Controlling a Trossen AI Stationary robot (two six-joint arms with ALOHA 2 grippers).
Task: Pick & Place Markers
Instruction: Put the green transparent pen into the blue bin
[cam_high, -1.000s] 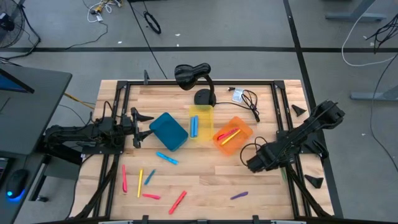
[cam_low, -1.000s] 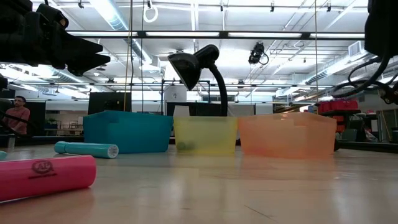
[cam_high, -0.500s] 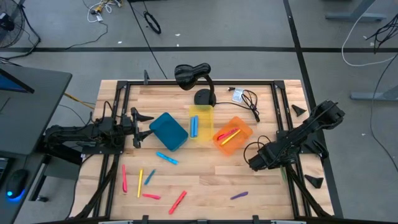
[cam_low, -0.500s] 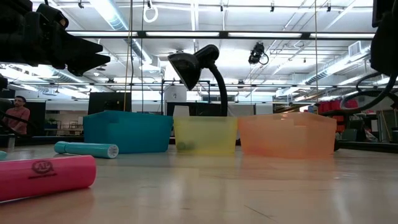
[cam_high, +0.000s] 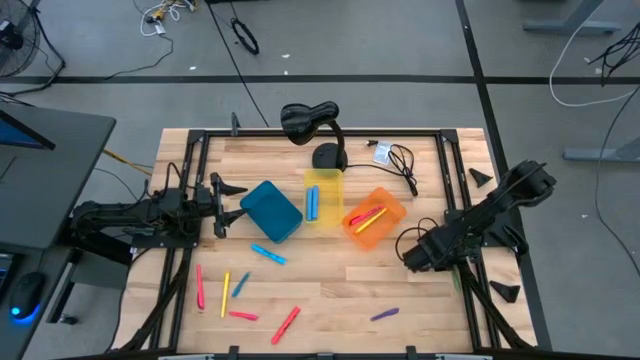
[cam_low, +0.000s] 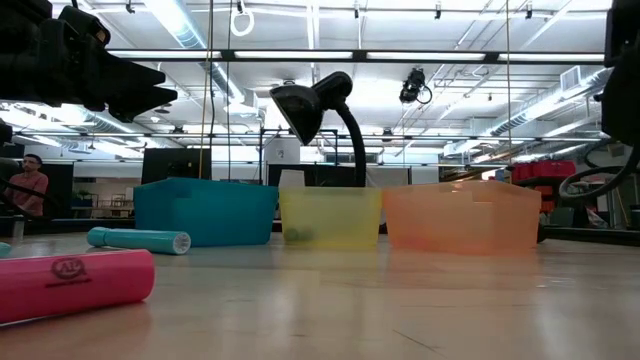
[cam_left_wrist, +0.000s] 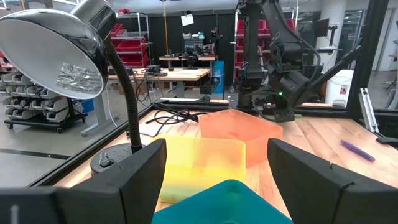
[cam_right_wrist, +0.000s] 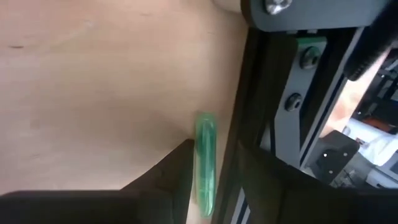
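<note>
Markers (cam_high: 285, 324): seven loose, three bins (cam_high: 271, 211).

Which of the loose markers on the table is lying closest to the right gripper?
The green marker, lying between the right gripper fingers against the table's frame rail; every other loose marker lies farther off across the wood.

green marker (cam_right_wrist: 204, 163) between dark fingers, others scattered

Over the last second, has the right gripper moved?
Yes. In the high view the right gripper has slid away from the orange bin, toward the table's right rail.
</note>
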